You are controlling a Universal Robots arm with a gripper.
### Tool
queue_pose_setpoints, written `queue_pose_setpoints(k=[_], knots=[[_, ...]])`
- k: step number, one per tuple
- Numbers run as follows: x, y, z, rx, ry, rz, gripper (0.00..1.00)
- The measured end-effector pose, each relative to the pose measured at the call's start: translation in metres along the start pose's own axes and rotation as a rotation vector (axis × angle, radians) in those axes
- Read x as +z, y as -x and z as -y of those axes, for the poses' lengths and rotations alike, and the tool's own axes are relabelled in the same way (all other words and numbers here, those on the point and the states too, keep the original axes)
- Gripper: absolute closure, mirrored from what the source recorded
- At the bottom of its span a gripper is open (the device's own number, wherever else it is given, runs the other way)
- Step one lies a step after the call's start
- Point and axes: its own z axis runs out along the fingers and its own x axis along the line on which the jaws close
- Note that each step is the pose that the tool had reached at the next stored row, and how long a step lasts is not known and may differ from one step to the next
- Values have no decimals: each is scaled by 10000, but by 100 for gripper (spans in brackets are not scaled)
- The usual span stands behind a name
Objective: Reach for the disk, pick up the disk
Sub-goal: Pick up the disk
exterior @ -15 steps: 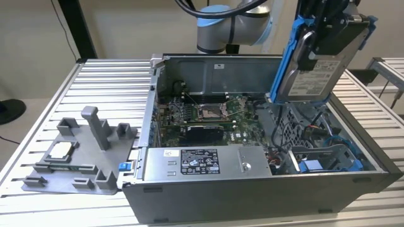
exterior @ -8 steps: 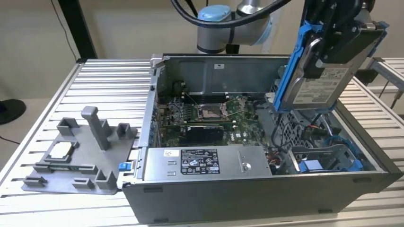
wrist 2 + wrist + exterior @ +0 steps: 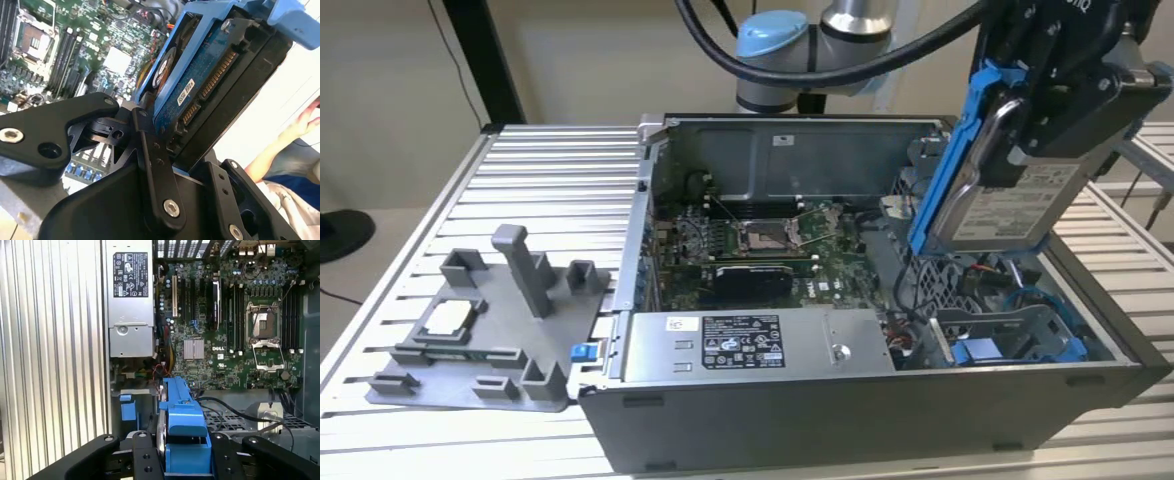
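Note:
The disk (image 3: pixel 1003 205) is a silver-grey drive with a white label and blue rails (image 3: pixel 947 160). It hangs upright and slightly tilted above the open computer case, clear of it, on the exterior view's right. My black gripper (image 3: pixel 1030 118) is shut on its upper part. In the second wrist view the disk's blue circuit-board side (image 3: pixel 200 80) sits clamped between my fingers (image 3: pixel 150 160). In the first wrist view the disk's blue rail (image 3: pixel 182 412) stands between the two black fingers (image 3: pixel 145 460), with the motherboard far below.
The open case (image 3: pixel 854 420) holds a motherboard (image 3: pixel 774 235), a long grey box with a sticker (image 3: pixel 747 345) and a blue drive bay (image 3: pixel 1007 345). A grey fixture with a small silver chip (image 3: pixel 447 318) lies on the slatted table (image 3: pixel 534 180). A person's hand (image 3: pixel 306 120) is nearby.

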Motion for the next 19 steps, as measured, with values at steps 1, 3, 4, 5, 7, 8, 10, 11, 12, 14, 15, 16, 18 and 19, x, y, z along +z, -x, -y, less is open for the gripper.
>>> queue_pose_setpoints(k=[1, 3, 4, 5, 7, 8, 10, 11, 12, 14, 15, 16, 18, 19], knots=[[0, -28, 9, 0, 9, 0, 100], [-1, -77, 25, 0, 25, -1, 100], [-2, -102, 33, 0, 33, -2, 100], [-2, -127, 40, 1, 40, -2, 100], [-2, -175, 55, 1, 54, -2, 100], [-2, -198, 62, 0, 60, -2, 100], [-3, -243, 75, 2, 71, -3, 100], [-4, -266, 82, 1, 77, -4, 100], [-3, -287, 88, 2, 82, -4, 100], [-4, -325, 99, 2, 89, -5, 100], [-4, -340, 104, 2, 91, -5, 100], [-4, -350, 108, 1, 91, -5, 100], [-1, -352, 116, 2, 92, -5, 100], [0, -352, 123, 2, 92, -6, 100]])
